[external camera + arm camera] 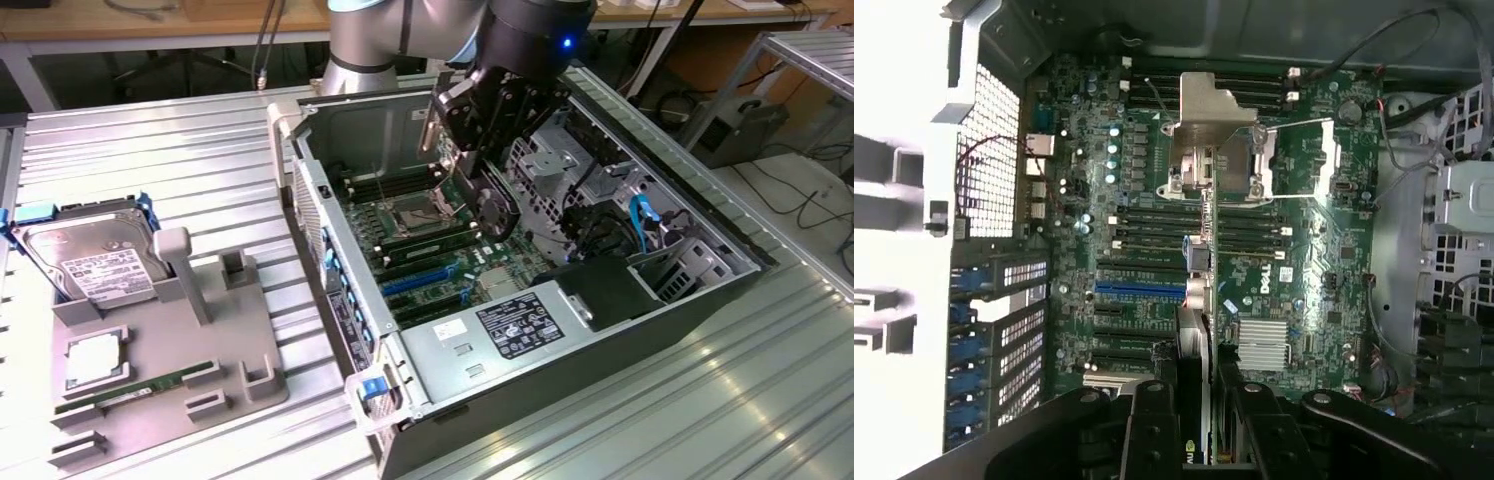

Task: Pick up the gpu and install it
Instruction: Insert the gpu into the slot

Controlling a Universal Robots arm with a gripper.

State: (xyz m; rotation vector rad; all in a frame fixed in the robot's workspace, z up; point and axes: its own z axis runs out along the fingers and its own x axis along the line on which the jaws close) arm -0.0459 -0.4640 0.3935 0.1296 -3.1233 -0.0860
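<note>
I'm holding the gpu pinched in the tool over the motherboard at frame centre; any tilt is risking jamming the slot.

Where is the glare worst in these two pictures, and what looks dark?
Exterior view: light streaks off the ribbed metal table at that view's right. Wrist view: the table top and parts tray outside the case wash out white; the gripper holding the gpu looks dark.
</note>
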